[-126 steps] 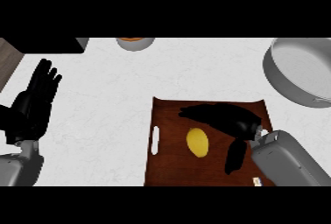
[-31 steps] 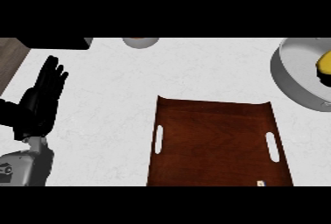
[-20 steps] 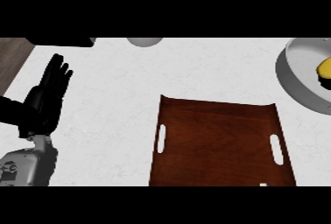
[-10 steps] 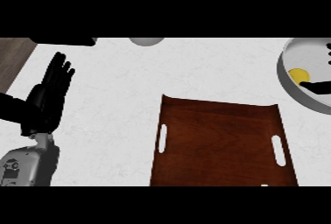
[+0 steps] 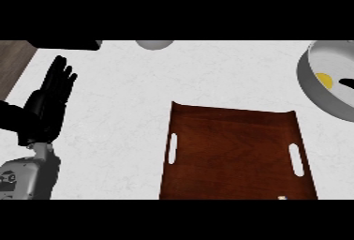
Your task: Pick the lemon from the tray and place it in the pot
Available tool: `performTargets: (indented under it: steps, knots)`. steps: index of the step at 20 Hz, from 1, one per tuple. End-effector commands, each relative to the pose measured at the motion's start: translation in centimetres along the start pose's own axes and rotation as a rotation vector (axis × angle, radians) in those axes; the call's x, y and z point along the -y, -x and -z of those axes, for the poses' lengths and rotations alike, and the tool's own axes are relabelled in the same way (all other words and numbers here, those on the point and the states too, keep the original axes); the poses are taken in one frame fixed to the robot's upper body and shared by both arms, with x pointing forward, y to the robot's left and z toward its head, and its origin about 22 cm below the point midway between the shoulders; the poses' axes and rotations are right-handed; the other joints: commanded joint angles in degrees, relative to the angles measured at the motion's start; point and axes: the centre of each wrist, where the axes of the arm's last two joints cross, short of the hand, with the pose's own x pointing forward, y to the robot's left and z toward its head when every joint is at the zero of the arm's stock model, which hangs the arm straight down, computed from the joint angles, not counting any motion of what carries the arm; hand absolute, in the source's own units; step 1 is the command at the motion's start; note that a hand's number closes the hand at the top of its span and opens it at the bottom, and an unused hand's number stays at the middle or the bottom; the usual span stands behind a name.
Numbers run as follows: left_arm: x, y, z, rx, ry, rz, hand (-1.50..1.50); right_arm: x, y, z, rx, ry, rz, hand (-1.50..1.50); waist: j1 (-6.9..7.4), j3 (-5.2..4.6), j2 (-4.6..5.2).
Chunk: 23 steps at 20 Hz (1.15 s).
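Note:
The yellow lemon (image 5: 323,80) lies inside the grey pot (image 5: 313,89) at the view's upper right edge. Just right of the lemon, a small dark piece of my right hand (image 5: 346,84) shows over the pot's inside, apart from the lemon; the rest of that hand is out of view. The brown tray (image 5: 235,154) with two white handle slots sits in the lower middle and has nothing on it. My left hand (image 5: 47,105) rests open at the left edge, fingers pointing up.
A grey round dish (image 5: 153,44) is cut off by the top edge. A dark object (image 5: 66,44) lies at the top left beside a wooden strip (image 5: 12,58). White counter (image 5: 131,103) stretches between my left hand and the tray.
The lemon, earlier touched by a fingertip of my right hand, now lies in plain sight in the pot. The right hand has drawn back rightward. The left hand stays put.

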Motion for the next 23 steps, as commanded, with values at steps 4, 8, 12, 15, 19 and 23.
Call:
performTargets:
  steps: [4,8,12,15,19,23]
  knots:
    - [0.1,0.6,-0.2,0.006,-0.014,0.001,0.0,6.2,0.8,-1.6,0.0,0.03,0.12,-1.5,-0.43,-0.02,-0.01]
    - [-0.6,0.4,-0.1,0.01,-0.024,-0.002,0.0,9.4,1.7,-3.3,0.01,0.021,0.121,-1.5,-0.49,0.06,0.04]
    - [-0.4,-0.4,0.2,0.016,-0.007,0.004,0.0,12.3,0.3,-3.3,-0.007,-0.003,0.13,-1.5,-0.08,0.16,0.17]
    - [-0.6,0.3,-0.5,0.001,-0.004,-0.017,0.0,13.0,1.2,-4.4,-0.008,0.002,0.128,-1.5,0.13,0.15,0.05]
    - [0.3,-0.9,-0.1,0.011,-0.009,-0.004,0.0,14.3,1.5,-5.3,-0.008,-0.02,0.093,-1.5,-0.14,0.17,-0.11]
    - [1.1,0.2,0.0,-0.011,-0.01,-0.013,0.0,13.6,2.5,-5.9,-0.015,-0.026,0.103,-1.5,-0.25,0.17,0.06]
